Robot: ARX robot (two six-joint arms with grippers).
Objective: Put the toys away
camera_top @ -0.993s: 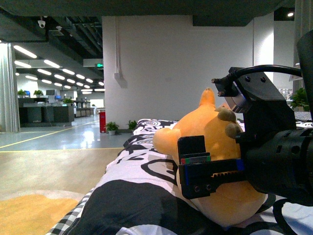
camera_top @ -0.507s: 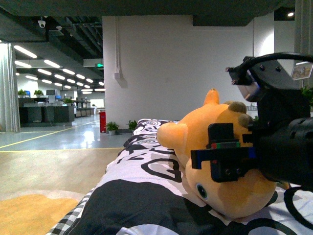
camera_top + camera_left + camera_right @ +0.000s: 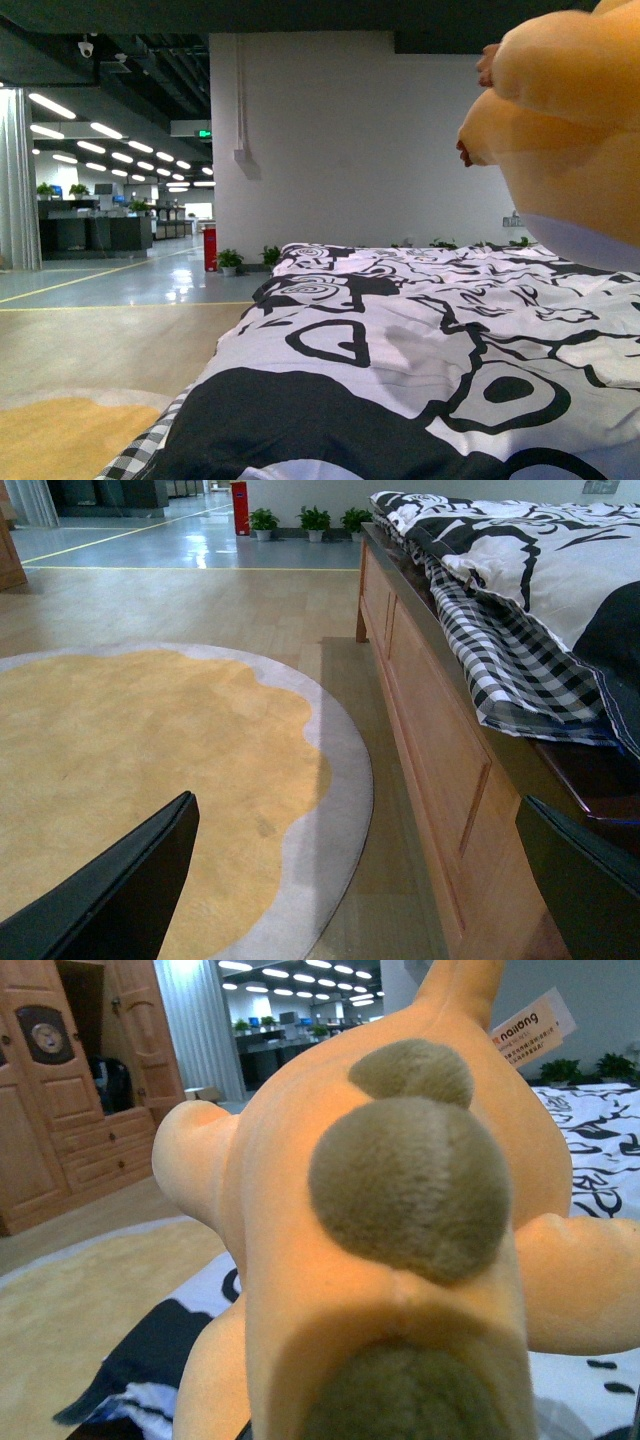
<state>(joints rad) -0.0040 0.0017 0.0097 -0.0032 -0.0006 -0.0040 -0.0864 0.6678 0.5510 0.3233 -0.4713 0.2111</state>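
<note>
The orange-yellow plush animal (image 3: 575, 110) hangs high at the upper right of the front view, well above the bed. It fills the right wrist view (image 3: 400, 1230), with brownish nubs and a fabric tag (image 3: 533, 1028) showing. My right gripper is shut on the plush animal; its jaws are hidden behind the plush body and out of the front view. My left gripper (image 3: 370, 880) is open and empty, low beside the bed's wooden side, over the floor and rug.
A bed with a black-and-white patterned cover (image 3: 420, 370) fills the lower front view. Its wooden side board (image 3: 440, 750) runs along the left wrist view. A round yellow rug (image 3: 130, 760) lies on the floor. A wooden wardrobe (image 3: 70, 1090) stands beyond.
The plush animal has gone from lying on the bed up and to the right, close to the camera. The right gripper and arm have left the front view.
</note>
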